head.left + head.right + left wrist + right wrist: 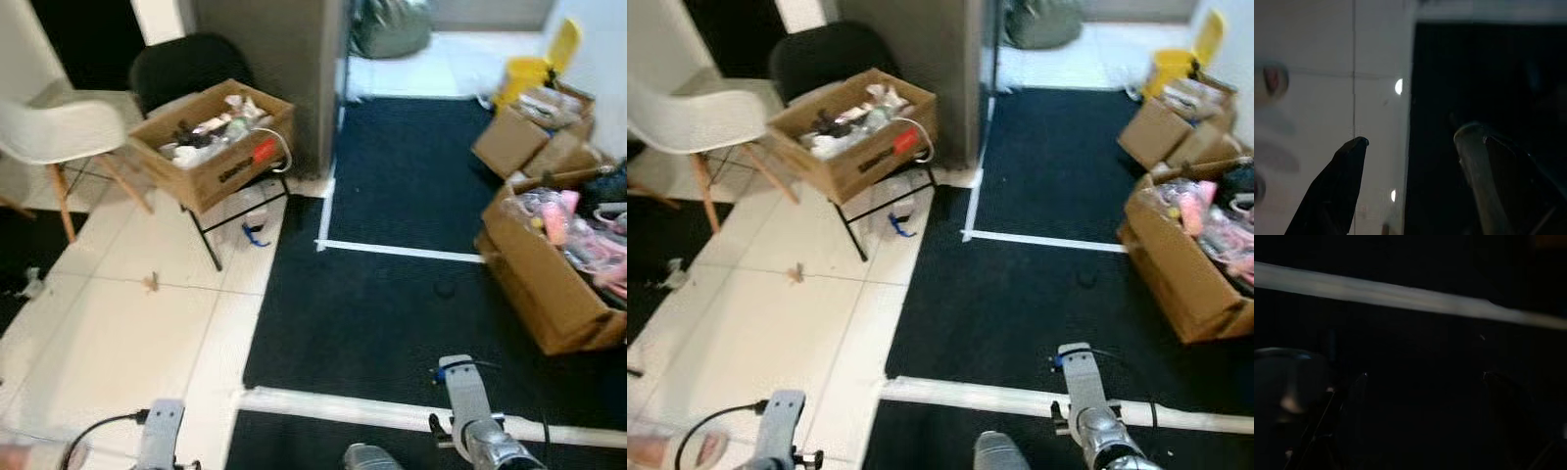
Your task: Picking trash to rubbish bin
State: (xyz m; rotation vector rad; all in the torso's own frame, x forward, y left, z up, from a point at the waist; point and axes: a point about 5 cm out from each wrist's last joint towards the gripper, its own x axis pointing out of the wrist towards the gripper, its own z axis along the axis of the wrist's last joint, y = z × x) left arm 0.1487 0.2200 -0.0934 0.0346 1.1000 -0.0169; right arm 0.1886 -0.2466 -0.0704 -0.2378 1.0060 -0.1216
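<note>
Trash sits scattered on the white tile floor (118, 323): a small brownish scrap (151, 282) out in the open, a blue bit (254, 237) under the chair, and a crumpled pale piece (32, 284) over by the left edge. Yellow bin (534, 64) is way off in the far right corner, well apart from all of it. Closest box (211, 142) is full of junk and rests on a black chair (186, 69), with a white chair (59, 127) just beside it. Black mat (392, 284) covers the right half, crossed by white tape (402, 251), and a small dark object (446, 289) lies on it. More cardboard boxes (549, 264) are stacked along the right side, the near one stuffed with pink stuff. Both arms hang low at the bottom. Left gripper (1410, 142) has its fingers spread wide over the tile-mat edge, holding nothing. Right gripper (1422, 377) is over the dark mat near a tape strip, fingers also apart and empty, though that view is really dark.
</note>
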